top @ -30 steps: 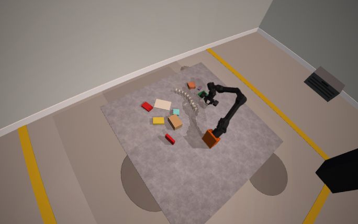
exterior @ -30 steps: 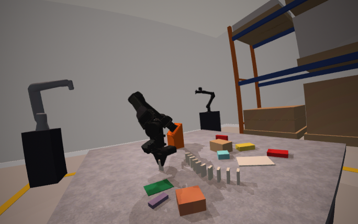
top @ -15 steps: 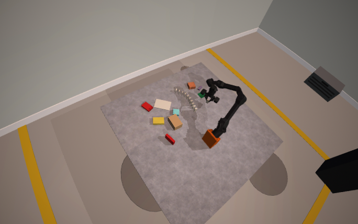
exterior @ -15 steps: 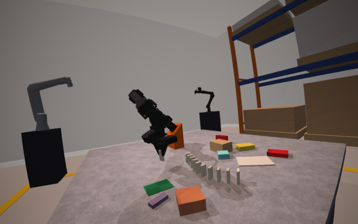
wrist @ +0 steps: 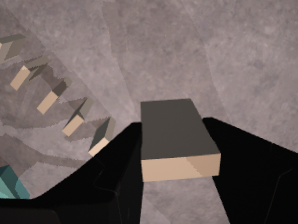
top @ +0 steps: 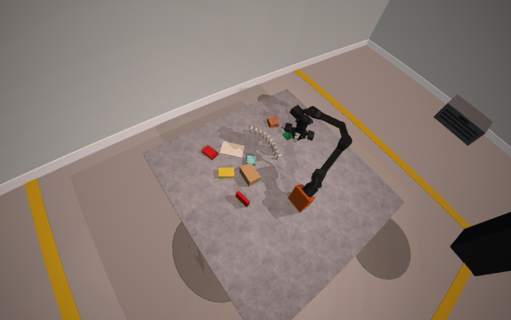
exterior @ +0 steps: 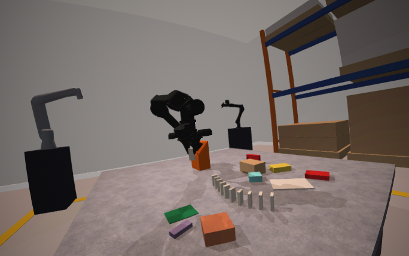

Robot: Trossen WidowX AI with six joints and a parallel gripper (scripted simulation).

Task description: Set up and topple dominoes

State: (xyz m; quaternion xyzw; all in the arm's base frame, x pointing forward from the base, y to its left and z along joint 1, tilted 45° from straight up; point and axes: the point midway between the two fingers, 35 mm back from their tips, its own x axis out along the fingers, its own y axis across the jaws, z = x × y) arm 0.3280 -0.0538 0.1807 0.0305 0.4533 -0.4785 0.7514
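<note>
Domino in hand: we see a pale domino [wrist: 176, 141] pinched between the black fingers of the gripper [exterior: 191, 153], lifted off the grey table [exterior: 331, 211].
Gripper state: clamped on that domino, no doubt about it.
Wrist view: we get the domino's tan end face turned toward the camera and its long axis running away from us, down toward the table; the standing row [wrist: 56, 99] fans off at upper left.
Exterior view: here we see what the wrist camera can't, the domino [exterior: 191, 154] hanging upright below the fingers, long axis near vertical, in front of the orange base [exterior: 202, 158].
Row: a curved row of standing dominoes [exterior: 238, 193] sits well apart from the gripper, toward the front of the table.
Top view: we only get the arm [top: 335, 150] reaching over by the green card [top: 287, 135] and orange block [top: 273, 122]; the held domino is too small to pick out.
</note>
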